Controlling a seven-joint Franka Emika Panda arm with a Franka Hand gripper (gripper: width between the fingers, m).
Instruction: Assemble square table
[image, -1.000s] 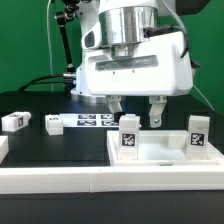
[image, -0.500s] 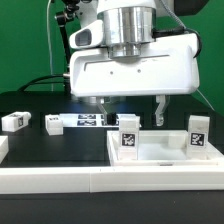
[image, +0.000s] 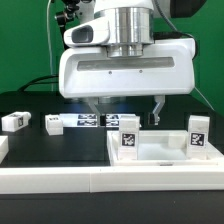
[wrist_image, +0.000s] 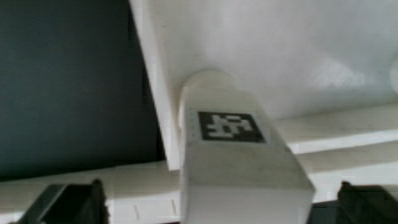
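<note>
Since prev frames: gripper (image: 129, 108) slid toward ext view's left & turned squarer to cam, housing now looming wider; legs & tray unmoved. L to R in ext view: far-left leg (image: 14, 121) lying loose on black table (image: 30, 105), second leg (image: 51, 124) near it, both well apart from the tray, prob. parked there awaiting their turn. Next, marker board (image: 95, 121) flat on table, rig ref only, not a part. Then tagged leg (image: 129, 137) standing upright at near corner of tabletop (image: 150, 160), directly under gripper. Fingers (image: 158, 108) spread wide, one each side, touching nothing, holding nothing. Wrist view agrees: same leg centred btwn the two tips w/ gaps both sides. Likely lined up so a straight drop brackets the leg for a grasp or twist; a guess only. Whether leg already seated in its hole: can't tell. Further right, right-corner leg (image: 198, 135) upright at tabletop's other near corner, clear of gripper. Tabletop itself lying rim-up just behind border wall (image: 60, 185), seemingly butted against it, prob. to stop sliding under screwing force. Est. two of four legs placed, two to go.
</note>
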